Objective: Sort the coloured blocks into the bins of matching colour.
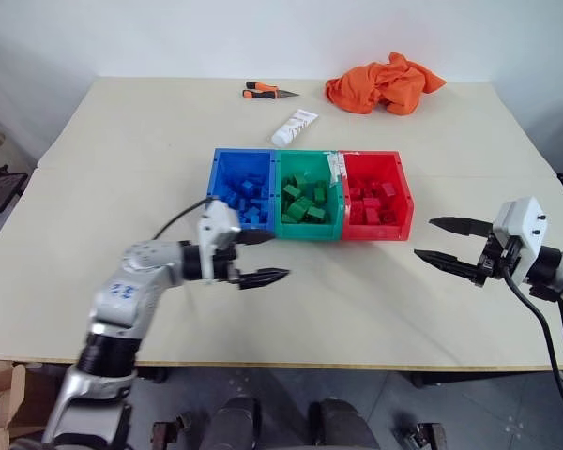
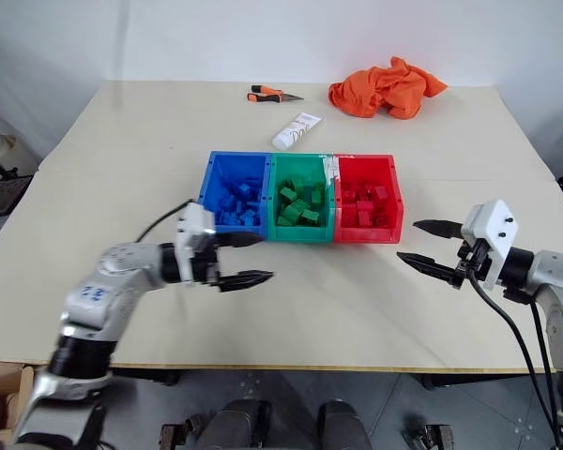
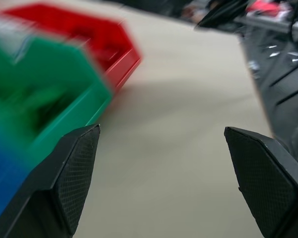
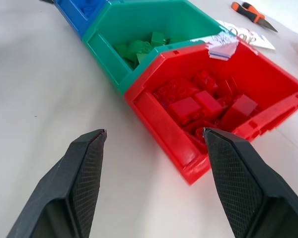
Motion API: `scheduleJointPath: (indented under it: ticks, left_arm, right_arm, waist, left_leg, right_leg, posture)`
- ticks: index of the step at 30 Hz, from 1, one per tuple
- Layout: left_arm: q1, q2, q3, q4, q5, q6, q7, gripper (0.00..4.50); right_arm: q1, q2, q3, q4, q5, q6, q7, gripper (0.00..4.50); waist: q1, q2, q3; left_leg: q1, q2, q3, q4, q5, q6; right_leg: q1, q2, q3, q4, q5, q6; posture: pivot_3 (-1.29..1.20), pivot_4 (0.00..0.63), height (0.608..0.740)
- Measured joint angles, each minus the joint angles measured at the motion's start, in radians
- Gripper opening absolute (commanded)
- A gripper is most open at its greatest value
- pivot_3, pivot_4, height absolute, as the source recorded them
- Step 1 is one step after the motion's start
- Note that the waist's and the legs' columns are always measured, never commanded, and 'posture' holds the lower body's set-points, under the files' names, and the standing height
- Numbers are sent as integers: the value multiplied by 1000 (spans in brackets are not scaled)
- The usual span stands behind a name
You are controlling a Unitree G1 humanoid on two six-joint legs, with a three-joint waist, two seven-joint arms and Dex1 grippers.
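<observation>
Three joined bins stand mid-table: a blue bin [image 1: 216, 172], a green bin [image 1: 281, 178] and a red bin [image 1: 405, 187]. Blue blocks [image 1: 247, 195] lie in the blue one, green blocks [image 1: 305, 203] in the green one, red blocks [image 4: 198, 106] in the red one. My left gripper [image 1: 267, 256] hovers open and empty just in front of the blue and green bins, pointing right. Off to the right of the red bin, my right gripper [image 1: 439, 240] is open too, empty, pointing left toward it.
A white tube [image 1: 294, 127] lies behind the bins. Orange-handled pliers [image 1: 266, 91] and a crumpled orange cloth [image 1: 385, 83] sit near the table's far edge. Bare tabletop [image 1: 347, 291] stretches between the two grippers in front of the bins.
</observation>
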Motion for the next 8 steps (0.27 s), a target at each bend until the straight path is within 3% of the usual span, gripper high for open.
scheduleJointPath:
  ticks: [8]
  left_arm:
    - [55,117,138,139,-1,-97,-11,4245]
  right_arm:
    - [-17,-2,27,42,-20,-17,41,3247]
  waist:
    - [3,0,0]
  left_leg:
    - [0,0,0,0,0,1]
  right_leg:
    - [0,-1,-1,-1,0,0]
  posture:
    - [0,150,740]
